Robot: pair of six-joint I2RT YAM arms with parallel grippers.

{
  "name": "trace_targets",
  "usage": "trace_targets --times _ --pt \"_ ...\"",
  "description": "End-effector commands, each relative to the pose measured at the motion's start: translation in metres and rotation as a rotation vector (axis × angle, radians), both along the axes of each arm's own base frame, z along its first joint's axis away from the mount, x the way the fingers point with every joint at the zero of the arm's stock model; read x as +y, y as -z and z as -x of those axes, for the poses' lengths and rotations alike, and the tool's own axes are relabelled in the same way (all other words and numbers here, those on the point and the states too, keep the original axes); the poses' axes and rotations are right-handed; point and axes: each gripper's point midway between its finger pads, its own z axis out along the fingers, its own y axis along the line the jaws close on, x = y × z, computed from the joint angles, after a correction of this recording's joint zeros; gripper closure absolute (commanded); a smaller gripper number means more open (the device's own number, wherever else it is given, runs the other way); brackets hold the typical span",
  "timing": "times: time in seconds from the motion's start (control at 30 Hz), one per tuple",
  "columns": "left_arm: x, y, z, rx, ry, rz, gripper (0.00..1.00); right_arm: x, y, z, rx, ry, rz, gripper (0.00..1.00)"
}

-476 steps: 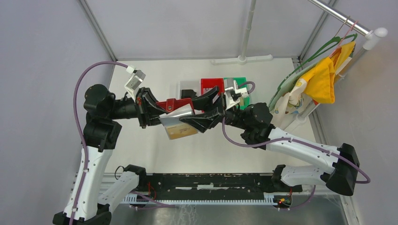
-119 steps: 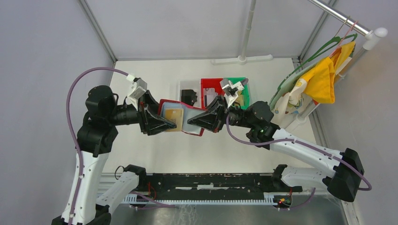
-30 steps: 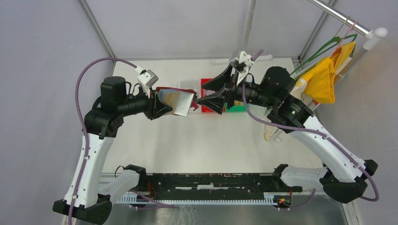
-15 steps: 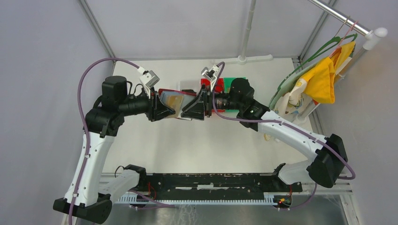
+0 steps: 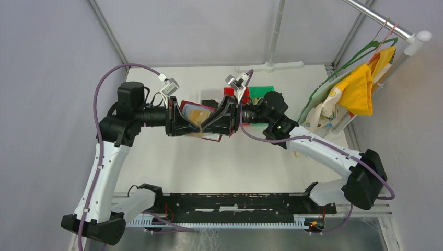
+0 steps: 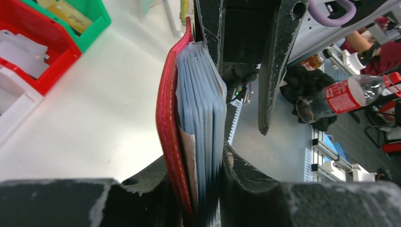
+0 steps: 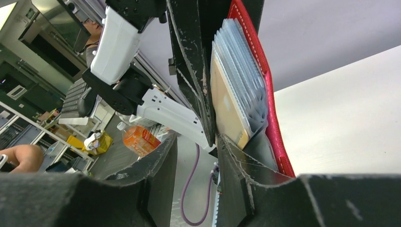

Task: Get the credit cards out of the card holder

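1. The card holder (image 5: pixel 201 116) is held up off the bench (image 5: pixel 156 162), about midway between the two arms and just in front of the bins in the overhead view.
2. The left fingers (image 6: pixel 229 165) are closed on it. One finger presses the red cover from outside, the other presses the outer face of the stack inside, and the holder stands on edge between them.
3. The holder is folded open. The left wrist view shows a fan of clear sleeves (image 6: pixel 203 94) against the red cover, their edges spreading slightly towards the top.
4. A tan card (image 7: pixel 227 109) sits in the outermost sleeve, on the side away from the red cover. The overhead view shows it as a tan rectangle inside the red frame.
5. Whether the other sleeves hold cards cannot be told, as only their edges show.
6. The right fingers (image 7: pixel 226 156) reach in from the opposite side and stand partly apart, with a plain gap between them and nothing pinched in it.
7. One right finger lies against the far corner of the sleeve stack. The other stands off to the side, clear of the holder.
8. In the right wrist view, the tip of a left finger runs down into the gap between the right fingers.
9. A red bin (image 6: pixel 33 52) and a green bin (image 6: pixel 80 19) sit side by side on the bench, beyond the holder.
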Motion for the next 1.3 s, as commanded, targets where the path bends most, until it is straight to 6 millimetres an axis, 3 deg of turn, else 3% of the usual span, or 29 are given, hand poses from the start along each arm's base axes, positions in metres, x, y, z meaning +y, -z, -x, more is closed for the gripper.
trace_targets --times 0.0,0.23,0.43,0.57,0.7,0.87,1.0,1.27 --pt "-0.007 -0.043 0.025 -0.045 0.125 0.114 0.9 -0.015 -0.019 0.016 -0.078 -0.025 -0.055 0.56" --pt "-0.007 -0.046 0.023 -0.038 0.1 0.116 0.91 -0.027 -0.01 0.021 -0.105 0.005 -0.038 0.51" --pt "-0.008 -0.051 0.026 0.008 0.112 0.13 0.93 -0.023 -0.023 0.019 -0.14 -0.018 -0.066 0.5" --pt "-0.008 -0.055 0.029 -0.001 0.121 0.136 0.89 -0.015 -0.029 0.015 -0.129 -0.036 -0.076 0.5" --pt "-0.007 -0.059 0.038 -0.011 0.154 0.15 0.82 -0.024 -0.039 0.025 -0.156 -0.054 -0.164 0.5" --pt "-0.006 -0.057 0.032 -0.03 0.109 0.133 0.8 -0.023 -0.052 0.023 -0.157 -0.046 -0.199 0.58" --pt "-0.006 -0.045 0.023 -0.003 0.069 0.105 0.72 -0.027 -0.063 0.031 -0.15 -0.085 -0.282 0.61" --pt "-0.005 -0.029 0.014 0.054 0.036 0.066 0.71 -0.012 -0.04 0.016 -0.051 -0.03 -0.234 0.81"
